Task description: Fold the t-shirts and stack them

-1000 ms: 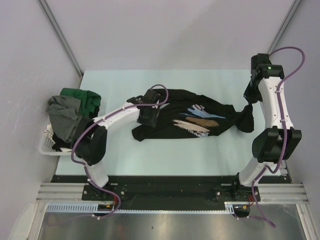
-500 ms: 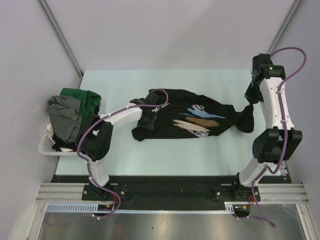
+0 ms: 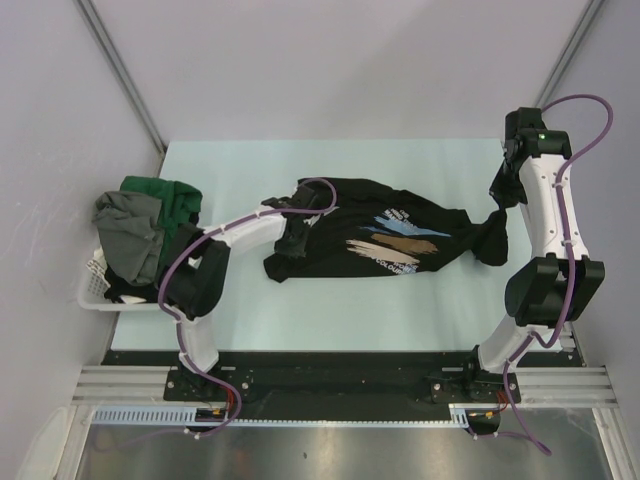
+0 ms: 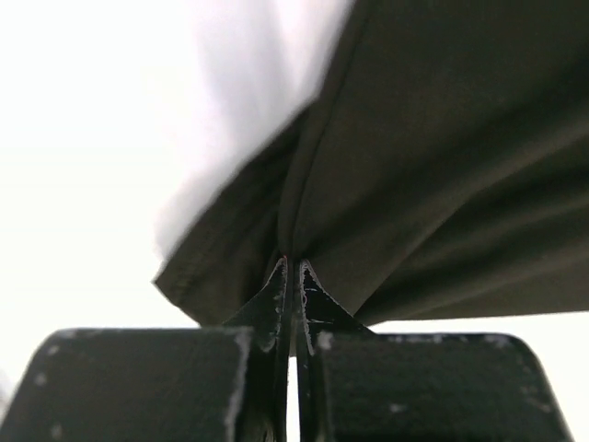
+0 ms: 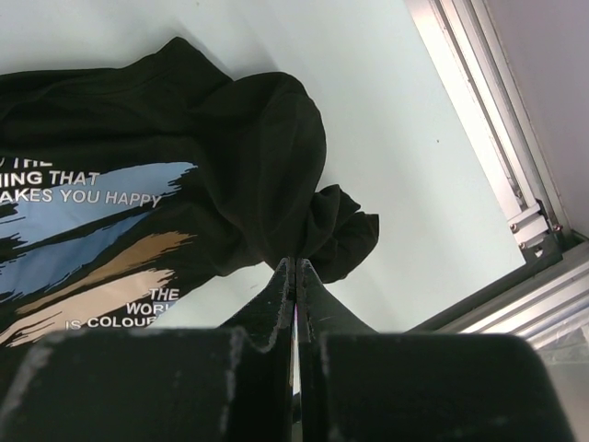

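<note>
Since the earlier frame the left arm's elbow has swung toward the middle of the top view. Its jaws, then standing apart over the cloth, have closed. The shirt and the right arm lie as they did.

The black printed t-shirt [image 3: 400, 240] is spread across the centre of the top view on the pale green table [image 3: 300, 310], print upward and not yet folded. The left gripper [image 3: 291, 248] is pinched on the shirt's left end. The right gripper [image 3: 497, 207] has its jaws together on a bunch of black cloth at the right end, where the fabric rises in a peak toward it. Holding both ends this way looks meant for stretching the shirt flat or lifting it for a first fold.

At the left edge of the top view the white slatted basket [image 3: 92, 290] holds the waiting heap, with a dark green t-shirt [image 3: 170, 195] above a grey t-shirt [image 3: 125, 230].

The top view alone shows the whole layout, but the arm bodies hide both fingertips. The left wrist view shows what it cannot: a stitched hem folded over and nipped right at the fingertips. The right wrist view shows the crumpled lump of cloth meeting its closed tips, with the lettering and the blue and tan strokes at its left. It also shows the table's metal rail at its right.
</note>
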Motion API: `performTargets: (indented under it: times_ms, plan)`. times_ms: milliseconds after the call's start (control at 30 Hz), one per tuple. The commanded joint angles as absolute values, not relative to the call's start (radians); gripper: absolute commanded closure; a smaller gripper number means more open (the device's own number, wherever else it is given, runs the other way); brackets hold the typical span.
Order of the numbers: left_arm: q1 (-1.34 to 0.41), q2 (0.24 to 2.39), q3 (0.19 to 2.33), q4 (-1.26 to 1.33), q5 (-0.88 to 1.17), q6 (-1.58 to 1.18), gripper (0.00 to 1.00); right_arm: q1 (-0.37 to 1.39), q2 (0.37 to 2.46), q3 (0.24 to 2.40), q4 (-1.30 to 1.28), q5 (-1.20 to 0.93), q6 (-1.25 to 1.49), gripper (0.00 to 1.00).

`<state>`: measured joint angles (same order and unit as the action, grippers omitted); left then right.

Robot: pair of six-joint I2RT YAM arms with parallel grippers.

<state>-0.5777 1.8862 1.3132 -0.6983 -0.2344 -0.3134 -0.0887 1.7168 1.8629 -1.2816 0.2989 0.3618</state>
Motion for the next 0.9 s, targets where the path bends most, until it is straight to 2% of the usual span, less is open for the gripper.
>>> performTargets:
  times_ms: [0, 433, 667, 867]
  plan:
    - [-0.552, 1.806, 1.387, -0.681, -0.328, -0.298, 1.0, -0.094, 1.709, 1.913, -1.276, 0.295, 0.351, 1.0]
    - [-0.421, 1.713, 1.672, -0.677, -0.443, -0.207, 1.0, -0.092, 1.79, 2.172, -1.204, 0.342, 0.337, 1.0]
    - [-0.333, 1.776, 1.808, -0.695, -0.423, -0.178, 1.0, -0.092, 1.856, 2.296, -1.167, 0.319, 0.331, 1.0]
    - [-0.324, 1.737, 1.876, -0.678, -0.43, -0.167, 1.0, -0.083, 1.85, 2.373, -1.131, 0.316, 0.339, 1.0]
